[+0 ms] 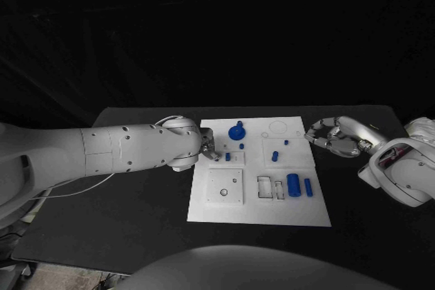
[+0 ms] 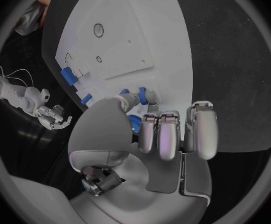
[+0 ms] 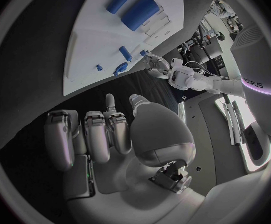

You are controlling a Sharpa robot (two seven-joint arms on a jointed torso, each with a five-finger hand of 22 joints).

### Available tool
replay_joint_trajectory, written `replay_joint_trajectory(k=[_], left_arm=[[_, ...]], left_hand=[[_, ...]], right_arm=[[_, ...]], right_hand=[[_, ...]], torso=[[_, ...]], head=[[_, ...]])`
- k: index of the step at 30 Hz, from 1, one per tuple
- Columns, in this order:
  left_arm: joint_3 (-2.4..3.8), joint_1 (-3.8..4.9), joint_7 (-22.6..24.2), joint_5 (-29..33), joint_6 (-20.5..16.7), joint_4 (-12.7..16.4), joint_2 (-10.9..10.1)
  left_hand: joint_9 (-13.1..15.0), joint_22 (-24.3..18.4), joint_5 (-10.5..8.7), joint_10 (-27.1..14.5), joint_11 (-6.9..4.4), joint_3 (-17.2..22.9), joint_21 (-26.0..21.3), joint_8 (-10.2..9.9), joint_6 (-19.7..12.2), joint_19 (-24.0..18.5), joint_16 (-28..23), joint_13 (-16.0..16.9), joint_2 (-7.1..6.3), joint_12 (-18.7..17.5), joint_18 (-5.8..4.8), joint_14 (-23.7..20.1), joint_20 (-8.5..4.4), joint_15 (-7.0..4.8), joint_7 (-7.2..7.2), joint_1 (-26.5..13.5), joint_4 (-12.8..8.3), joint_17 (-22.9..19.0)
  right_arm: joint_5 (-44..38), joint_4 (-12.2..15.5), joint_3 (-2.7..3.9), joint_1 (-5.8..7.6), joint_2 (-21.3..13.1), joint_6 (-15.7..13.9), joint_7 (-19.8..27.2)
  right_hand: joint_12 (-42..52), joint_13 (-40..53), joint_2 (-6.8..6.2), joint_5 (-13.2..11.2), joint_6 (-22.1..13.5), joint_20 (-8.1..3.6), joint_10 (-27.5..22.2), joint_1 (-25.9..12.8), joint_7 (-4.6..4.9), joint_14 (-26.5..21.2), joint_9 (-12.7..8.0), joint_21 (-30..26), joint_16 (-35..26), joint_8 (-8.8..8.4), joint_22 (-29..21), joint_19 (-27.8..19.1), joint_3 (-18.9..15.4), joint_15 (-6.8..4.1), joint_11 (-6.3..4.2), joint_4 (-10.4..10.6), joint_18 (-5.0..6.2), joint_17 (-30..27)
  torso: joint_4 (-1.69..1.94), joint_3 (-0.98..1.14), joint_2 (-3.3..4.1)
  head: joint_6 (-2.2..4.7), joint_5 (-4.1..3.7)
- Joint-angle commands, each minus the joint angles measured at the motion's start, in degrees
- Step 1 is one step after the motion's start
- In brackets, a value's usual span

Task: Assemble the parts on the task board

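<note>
The white task board [image 1: 258, 205] lies mid-table. On it are a round blue knob [image 1: 237, 132], a small peg [image 1: 275, 156], a thick blue cylinder [image 1: 293, 182] and a thin one [image 1: 308, 187]. My left hand [image 1: 209, 146] hovers over the board's left edge with its fingers [image 2: 173, 134] curled in. Its thumb and finger pinch a short blue peg [image 2: 143, 94] over the left end of a raised oblong block. My right hand [image 1: 334, 138] hangs just off the board's right edge, its fingers [image 3: 85, 134] curled on nothing.
A square plate with two holes [image 1: 224, 187] and open slots [image 1: 270, 187] sit on the board's near half. Black table [image 1: 118, 221] surrounds the board. A thin white cable [image 1: 68, 190] lies at the table's left edge.
</note>
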Motion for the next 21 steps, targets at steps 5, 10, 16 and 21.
replay_joint_trajectory(k=[5,10,16,21], left_arm=[[-0.41,-1.10,-0.6,0.4,1.8,1.1,-0.3],[-0.41,-1.65,-0.3,0.4,1.1,1.4,-0.4],[-0.41,-2.05,0.0,0.3,0.5,1.4,-0.5],[-0.40,-2.16,0.1,0.3,0.0,1.5,-0.6]], left_hand=[[-0.4,12.4,-0.51,5.9,0.53,-1.4,-0.5,-0.6,-0.4,1.0,0.1,15.1,0.18,-0.2,-0.66,6.0,0.62,0.49,0.24,-0.9,0.4,15.1],[-0.5,12.3,-0.51,5.9,0.62,-2.4,-0.6,-0.9,-0.6,1.0,0.1,15.1,0.33,-0.2,-0.65,6.0,0.67,0.55,0.34,-1.1,0.6,15.1],[-0.6,12.3,-0.49,5.9,0.67,-2.8,-0.7,-1.1,-0.8,0.9,0.1,15.1,0.46,-0.2,-0.63,6.0,0.70,0.59,0.40,-1.2,0.7,15.1],[-0.6,12.3,-0.49,5.9,0.73,-3.3,-0.7,-1.3,-1.1,0.9,0.1,15.1,0.59,-0.2,-0.63,6.0,0.74,0.64,0.48,-1.2,0.8,15.1]], right_arm=[[-0.3,0.0,0.00,-0.08,0.0,0.0,0.2],[-0.3,0.0,0.00,-0.10,-0.1,0.0,0.3],[-0.3,0.0,0.00,-0.12,-0.1,0.0,0.2],[-0.3,0.0,0.00,-0.12,-0.1,0.1,0.2]], right_hand=[[0.2,15.1,0.02,0.3,-0.2,0.36,6.1,0.7,-0.03,6.1,-0.1,-0.3,0.2,0.01,13.0,1.5,-0.2,0.29,0.31,-0.2,0.73,15.1],[0.2,15.1,0.02,0.3,-0.2,0.36,6.1,0.7,-0.03,6.1,-0.1,-0.3,0.2,0.01,13.0,1.5,-0.2,0.29,0.31,-0.2,0.73,15.1],[0.2,15.1,0.02,0.3,-0.2,0.36,6.1,0.8,-0.02,6.1,-0.1,-0.3,0.2,-0.02,13.0,1.5,-0.2,0.28,0.31,-0.2,0.74,15.1],[0.2,15.1,0.02,0.3,-0.2,0.36,6.1,0.8,-0.02,6.1,-0.1,-0.3,0.2,-0.02,13.0,1.5,-0.2,0.28,0.31,-0.2,0.74,15.1]], torso=[[0.02,-0.01,0.00],[0.03,0.01,0.01],[0.01,0.00,0.03],[0.01,0.01,0.00]], head=[[0.00,-0.08],[0.00,-0.05],[0.00,-0.07],[0.00,-0.01]])
